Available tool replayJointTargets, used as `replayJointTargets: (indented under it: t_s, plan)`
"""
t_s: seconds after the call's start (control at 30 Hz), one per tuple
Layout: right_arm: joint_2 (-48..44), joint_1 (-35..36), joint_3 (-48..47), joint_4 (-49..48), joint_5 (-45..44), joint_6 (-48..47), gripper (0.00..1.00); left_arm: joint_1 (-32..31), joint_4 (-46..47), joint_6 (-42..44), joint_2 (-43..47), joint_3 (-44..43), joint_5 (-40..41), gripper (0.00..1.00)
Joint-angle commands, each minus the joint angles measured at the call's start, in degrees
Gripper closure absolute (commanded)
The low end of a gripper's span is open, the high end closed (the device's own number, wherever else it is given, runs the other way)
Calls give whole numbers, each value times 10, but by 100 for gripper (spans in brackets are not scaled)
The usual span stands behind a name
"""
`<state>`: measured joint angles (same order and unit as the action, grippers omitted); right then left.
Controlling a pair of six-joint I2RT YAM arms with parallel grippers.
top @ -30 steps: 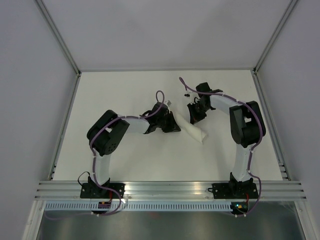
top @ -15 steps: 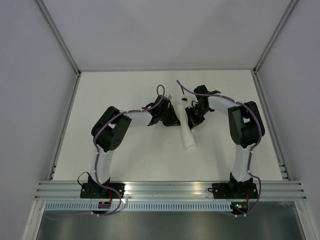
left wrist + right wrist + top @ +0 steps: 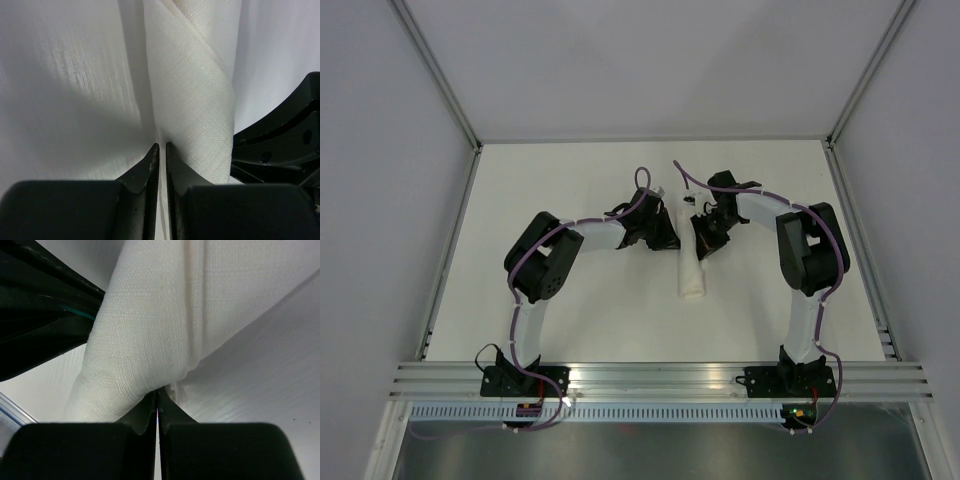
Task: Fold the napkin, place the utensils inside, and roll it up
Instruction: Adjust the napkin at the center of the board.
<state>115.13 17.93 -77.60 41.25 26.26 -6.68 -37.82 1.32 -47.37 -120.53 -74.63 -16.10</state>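
Napkin [image 3: 691, 273], rolled into a tube, lies on the table [image 3: 560, 180] between both hands. The left hand [image 3: 162, 150] is nearly closed beside it. The right hand [image 3: 157, 401] is closed under it; any pinch is unclear.

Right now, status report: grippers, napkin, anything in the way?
Both shut: left gripper, right gripper, tips at the napkin. It's rolled, lying between them. No utensils visible. Nothing seen in the way.
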Motion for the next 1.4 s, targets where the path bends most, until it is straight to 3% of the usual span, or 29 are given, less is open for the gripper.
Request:
replayJointTargets:
  t_s: [0.0,0.33,0.87,1.37]
  plan:
    - [-34,-10,-7,0,-2,5,99,3,-1,17,6,1,-8,86]
    - [-65,-42,-55,29,-10,7,96,7,13,17,12,17,-20,86]
    - [-62,-45,44,35,-31,-29,98,5,69,4,61,104,-54,87]
    - [-13,-1,57,-8,-10,7,99,-9,83,-6,32,81,-74,88]
